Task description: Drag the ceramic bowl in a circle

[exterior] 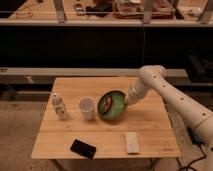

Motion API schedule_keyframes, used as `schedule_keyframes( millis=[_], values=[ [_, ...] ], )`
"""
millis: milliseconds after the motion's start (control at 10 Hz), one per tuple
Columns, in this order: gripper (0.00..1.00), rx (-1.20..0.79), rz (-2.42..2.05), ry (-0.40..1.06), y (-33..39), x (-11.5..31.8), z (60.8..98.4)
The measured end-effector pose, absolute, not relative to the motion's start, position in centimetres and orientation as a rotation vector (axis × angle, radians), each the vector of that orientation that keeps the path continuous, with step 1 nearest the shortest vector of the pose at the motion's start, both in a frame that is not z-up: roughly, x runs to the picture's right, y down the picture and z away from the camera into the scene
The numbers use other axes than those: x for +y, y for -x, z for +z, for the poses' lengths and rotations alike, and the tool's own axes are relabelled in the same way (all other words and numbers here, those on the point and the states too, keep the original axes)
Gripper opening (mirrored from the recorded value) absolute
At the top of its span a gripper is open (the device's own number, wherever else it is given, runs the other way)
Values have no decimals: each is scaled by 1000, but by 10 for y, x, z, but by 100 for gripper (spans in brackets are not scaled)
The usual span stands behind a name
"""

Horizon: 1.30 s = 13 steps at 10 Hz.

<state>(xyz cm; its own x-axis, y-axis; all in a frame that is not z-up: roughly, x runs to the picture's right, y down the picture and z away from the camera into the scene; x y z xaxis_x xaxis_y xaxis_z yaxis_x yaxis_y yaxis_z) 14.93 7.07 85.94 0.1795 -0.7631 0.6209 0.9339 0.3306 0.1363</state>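
Note:
The ceramic bowl (111, 105) is round, shallow and green with a dark rim and a brown-orange piece inside. It is held up over the middle of the wooden table (150, 135), tilted up toward the camera, close to the white plastic cup (87, 107). My gripper (126, 102) is at the bowl's right rim, at the end of the white arm (170, 95) that reaches in from the right.
A small white bottle (59, 106) stands at the table's left. A black flat device (82, 148) lies near the front edge, and a white flat object (132, 142) lies front right. A dark shelf unit stands behind the table.

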Motion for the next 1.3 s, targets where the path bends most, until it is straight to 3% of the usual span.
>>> schedule_keyframes(
  millis=[600,1000,1300],
  values=[
    [0,-545,-1063,409,-222,52,911],
    [0,-488,-996,464,-282,75,905],
    [0,-448,-996,501,-322,101,880]
  ],
)
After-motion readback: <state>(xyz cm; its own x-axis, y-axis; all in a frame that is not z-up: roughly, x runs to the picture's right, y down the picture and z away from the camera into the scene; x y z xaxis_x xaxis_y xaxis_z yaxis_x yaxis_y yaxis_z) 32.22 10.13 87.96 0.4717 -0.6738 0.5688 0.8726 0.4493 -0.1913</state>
